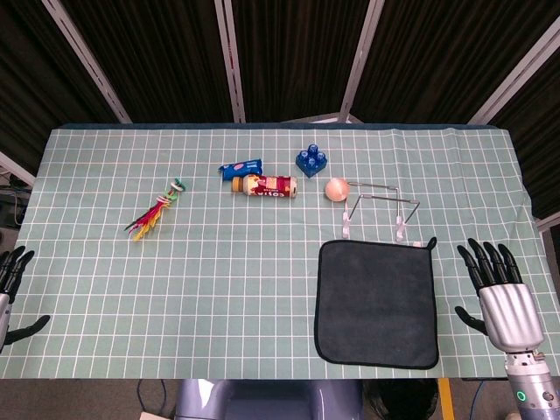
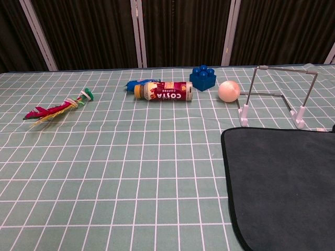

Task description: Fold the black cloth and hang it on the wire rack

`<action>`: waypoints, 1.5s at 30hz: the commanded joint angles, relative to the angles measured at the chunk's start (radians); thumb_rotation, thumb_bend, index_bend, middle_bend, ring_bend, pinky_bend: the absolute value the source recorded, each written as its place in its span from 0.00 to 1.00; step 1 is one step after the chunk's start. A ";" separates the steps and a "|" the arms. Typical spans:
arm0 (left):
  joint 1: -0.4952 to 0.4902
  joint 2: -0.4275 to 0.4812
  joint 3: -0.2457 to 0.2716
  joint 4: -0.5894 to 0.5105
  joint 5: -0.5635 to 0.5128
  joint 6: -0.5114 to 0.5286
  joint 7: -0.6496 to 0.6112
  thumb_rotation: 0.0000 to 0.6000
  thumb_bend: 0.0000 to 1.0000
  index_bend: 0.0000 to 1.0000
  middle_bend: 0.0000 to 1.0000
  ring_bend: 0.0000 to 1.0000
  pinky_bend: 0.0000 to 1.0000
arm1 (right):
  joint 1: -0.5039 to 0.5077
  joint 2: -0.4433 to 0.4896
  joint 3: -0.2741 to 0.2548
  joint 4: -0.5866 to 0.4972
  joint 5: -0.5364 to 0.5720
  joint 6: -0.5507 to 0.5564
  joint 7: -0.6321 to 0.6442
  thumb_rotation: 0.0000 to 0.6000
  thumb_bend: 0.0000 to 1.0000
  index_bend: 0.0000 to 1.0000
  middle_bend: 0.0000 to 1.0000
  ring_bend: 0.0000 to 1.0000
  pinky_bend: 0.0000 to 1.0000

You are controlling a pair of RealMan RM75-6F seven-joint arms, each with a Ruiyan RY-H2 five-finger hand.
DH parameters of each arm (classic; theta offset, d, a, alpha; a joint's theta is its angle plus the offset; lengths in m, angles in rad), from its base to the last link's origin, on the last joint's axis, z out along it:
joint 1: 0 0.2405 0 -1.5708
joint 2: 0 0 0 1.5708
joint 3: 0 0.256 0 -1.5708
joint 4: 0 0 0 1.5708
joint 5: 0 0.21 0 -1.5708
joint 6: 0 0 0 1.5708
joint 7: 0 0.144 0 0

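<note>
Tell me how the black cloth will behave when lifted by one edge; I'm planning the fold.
The black cloth lies fully flat with a stitched border, so it probably droops limply rather than holding shape. It looks thick, so folds may spring open somewhat. On the checked tablecloth it may drag rather than slide.

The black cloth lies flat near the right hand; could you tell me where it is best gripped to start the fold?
Probably the black cloth's right edge, approached by the open right hand beside it: the cloth lies flat and unfolded, and that edge is nearest.
</note>
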 commanded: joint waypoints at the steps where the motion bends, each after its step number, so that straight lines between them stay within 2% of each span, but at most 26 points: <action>1: -0.002 -0.001 -0.001 0.002 -0.003 -0.004 0.000 1.00 0.00 0.00 0.00 0.00 0.00 | 0.000 0.000 -0.002 -0.001 0.001 -0.003 -0.004 1.00 0.00 0.03 0.00 0.00 0.00; 8: -0.010 0.000 -0.006 -0.006 -0.009 -0.015 0.004 1.00 0.00 0.00 0.00 0.00 0.00 | 0.004 -0.003 -0.026 -0.014 0.006 -0.048 -0.019 1.00 0.00 0.03 0.00 0.00 0.00; 12: -0.014 -0.003 -0.007 -0.004 -0.017 -0.027 0.014 1.00 0.00 0.00 0.00 0.00 0.00 | 0.013 0.006 -0.098 -0.025 -0.040 -0.127 0.007 1.00 0.00 0.04 0.00 0.00 0.00; 14: -0.016 -0.006 -0.009 -0.001 -0.027 -0.034 0.018 1.00 0.00 0.00 0.00 0.00 0.00 | 0.022 0.005 -0.141 -0.019 -0.066 -0.180 0.020 1.00 0.00 0.09 0.00 0.00 0.00; 16: -0.017 -0.009 -0.010 0.000 -0.034 -0.038 0.023 1.00 0.00 0.00 0.00 0.00 0.00 | 0.029 -0.009 -0.168 0.010 -0.101 -0.206 0.020 1.00 0.00 0.19 0.00 0.00 0.00; 20: -0.019 -0.014 -0.013 -0.001 -0.043 -0.043 0.038 1.00 0.00 0.00 0.00 0.00 0.00 | 0.039 -0.069 -0.218 0.098 -0.181 -0.245 -0.012 1.00 0.00 0.34 0.00 0.00 0.00; 22: -0.021 -0.018 -0.014 -0.001 -0.046 -0.047 0.046 1.00 0.00 0.00 0.00 0.00 0.00 | 0.038 -0.097 -0.229 0.137 -0.203 -0.245 -0.019 1.00 0.00 0.38 0.00 0.00 0.00; 30: -0.030 -0.027 -0.020 0.009 -0.071 -0.069 0.059 1.00 0.00 0.00 0.00 0.00 0.00 | 0.038 -0.191 -0.252 0.256 -0.253 -0.238 -0.009 1.00 0.05 0.40 0.00 0.00 0.00; 45: -0.032 -0.031 -0.020 0.013 -0.078 -0.072 0.064 1.00 0.00 0.00 0.00 0.00 0.00 | 0.044 -0.273 -0.258 0.337 -0.268 -0.245 -0.055 1.00 0.15 0.42 0.00 0.00 0.00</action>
